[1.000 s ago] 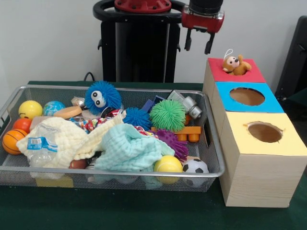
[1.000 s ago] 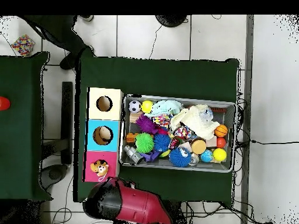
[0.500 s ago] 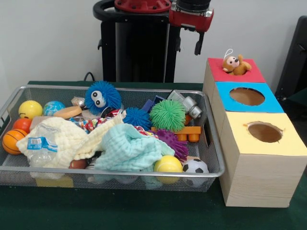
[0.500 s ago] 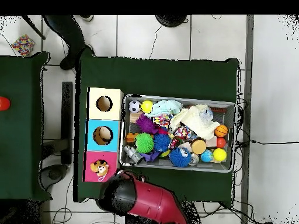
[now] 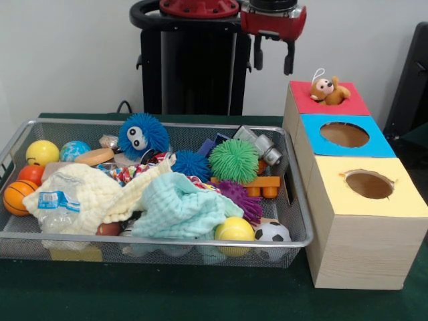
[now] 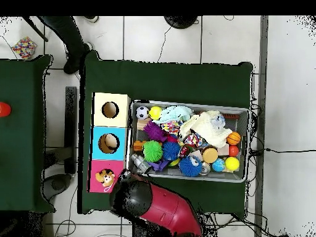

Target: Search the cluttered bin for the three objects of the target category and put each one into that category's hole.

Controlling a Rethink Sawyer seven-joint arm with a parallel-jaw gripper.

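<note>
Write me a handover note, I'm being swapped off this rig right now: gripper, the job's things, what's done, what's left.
Gripper: open, empty, raised behind the wire mesh bin, near the boxes.
Small brown plush monkey: sits in the red-topped box's hole, not dropped through.
Blue-topped box's hole and yellow-topped box's hole: look empty.
Left: target category unclear from the views; bin remains full of balls, cloths, spiky toys.

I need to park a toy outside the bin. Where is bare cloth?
Bare green cloth runs in front of the mesh bin and wooden box. The bin itself is crowded; the gap beside the box is tight.
</note>
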